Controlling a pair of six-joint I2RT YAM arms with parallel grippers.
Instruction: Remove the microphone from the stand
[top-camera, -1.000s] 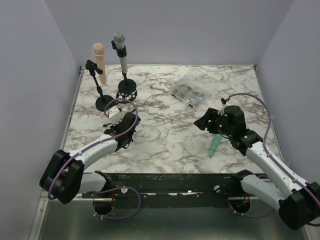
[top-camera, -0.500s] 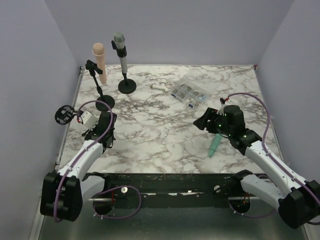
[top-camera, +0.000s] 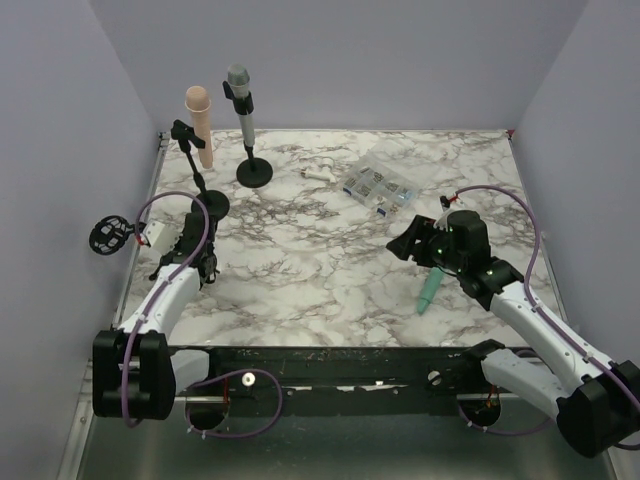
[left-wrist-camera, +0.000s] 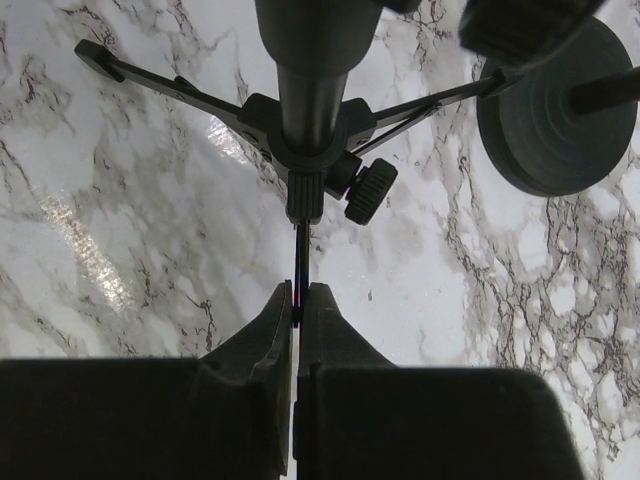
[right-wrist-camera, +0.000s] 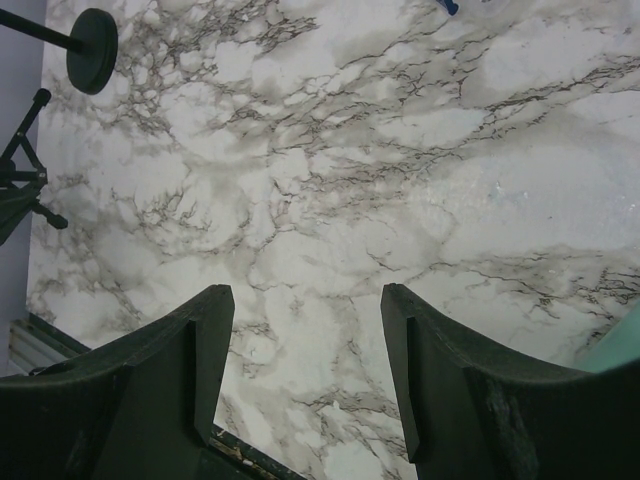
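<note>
A peach microphone sits in a black stand with a round base at the back left. A grey microphone stands upright in a second round-based stand. My left gripper is shut on one thin leg of a small black tripod stand. It holds the tripod's ring-shaped head out past the table's left edge. My right gripper is open and empty above the marble. A teal microphone lies on the table beside it.
A clear box of small parts and a small white item lie at the back centre. Purple walls close in the left, back and right. The peach microphone's round base lies close to the held tripod.
My left arm has swung left with the tripod stand, from beside the grey microphone's stand to over the table's left edge. The right arm has not moved.
</note>
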